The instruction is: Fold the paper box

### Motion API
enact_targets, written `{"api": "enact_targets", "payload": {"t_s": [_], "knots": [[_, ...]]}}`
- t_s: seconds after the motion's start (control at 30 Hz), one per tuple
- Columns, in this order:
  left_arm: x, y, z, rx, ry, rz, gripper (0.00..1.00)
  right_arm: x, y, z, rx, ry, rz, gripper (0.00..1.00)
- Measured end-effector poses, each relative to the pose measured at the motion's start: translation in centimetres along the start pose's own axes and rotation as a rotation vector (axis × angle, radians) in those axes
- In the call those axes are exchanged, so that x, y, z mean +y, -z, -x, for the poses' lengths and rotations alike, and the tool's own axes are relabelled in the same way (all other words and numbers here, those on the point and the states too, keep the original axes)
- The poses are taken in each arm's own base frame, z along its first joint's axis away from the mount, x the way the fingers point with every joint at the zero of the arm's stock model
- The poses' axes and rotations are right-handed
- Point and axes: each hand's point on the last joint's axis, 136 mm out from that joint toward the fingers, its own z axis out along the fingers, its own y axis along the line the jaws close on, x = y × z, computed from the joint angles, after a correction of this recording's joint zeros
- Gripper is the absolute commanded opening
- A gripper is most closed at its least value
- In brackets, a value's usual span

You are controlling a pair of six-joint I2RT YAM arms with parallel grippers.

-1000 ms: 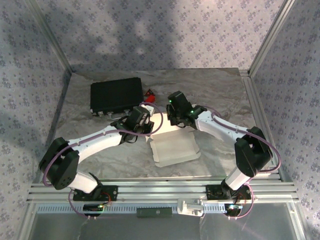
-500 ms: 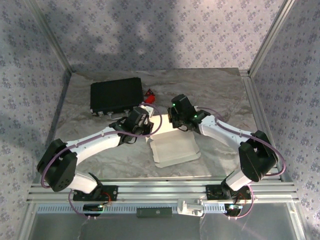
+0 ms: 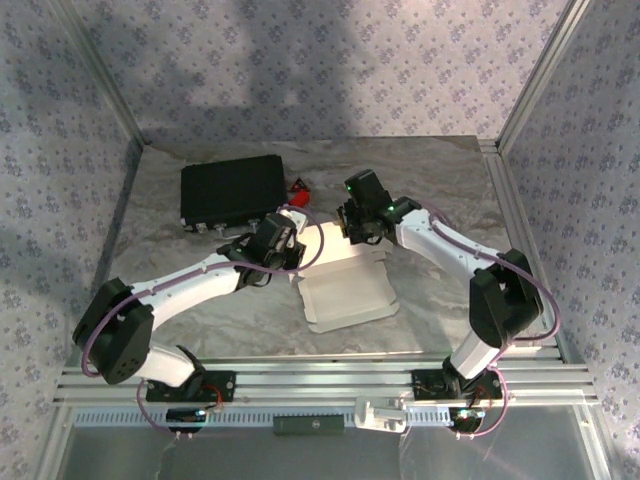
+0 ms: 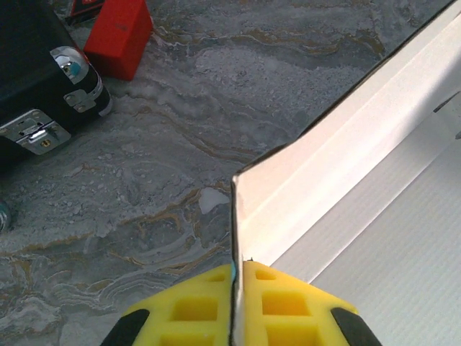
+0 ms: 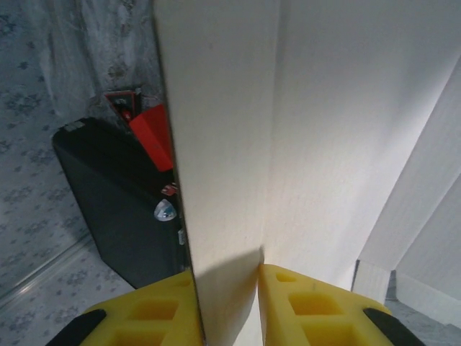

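Thin, white-faced card paper box (image 3: pixel 345 295) sits just near-right of the black rectangular case (image 3: pixel 232 192). 2 walls raised. Left gripper (image 4: pixel 236 277) pinches one wall edge. Right gripper (image 5: pixel 227 282) is part open around the other.

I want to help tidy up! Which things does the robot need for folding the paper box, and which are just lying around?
For the job:
paper box
left hand, pinching its card, and right hand, part open around it

Just lying about:
black box with metal clasps
small red block beside it
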Motion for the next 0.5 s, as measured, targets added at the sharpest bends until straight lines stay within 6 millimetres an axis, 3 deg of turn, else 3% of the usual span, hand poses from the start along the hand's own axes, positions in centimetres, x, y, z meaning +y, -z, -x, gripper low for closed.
{"api": "enact_targets", "payload": {"t_s": [0.17,0.5], "knots": [[0.02,0.03,-0.07,0.0,-0.016,0.011,0.0,-0.2,0.0,-0.17,0.006,0.008,-0.026,0.24],[0.15,0.06,-0.02,-0.004,-0.023,0.026,0.0,-0.43,0.11,-0.33,0.009,0.013,-0.042,0.08]]}}
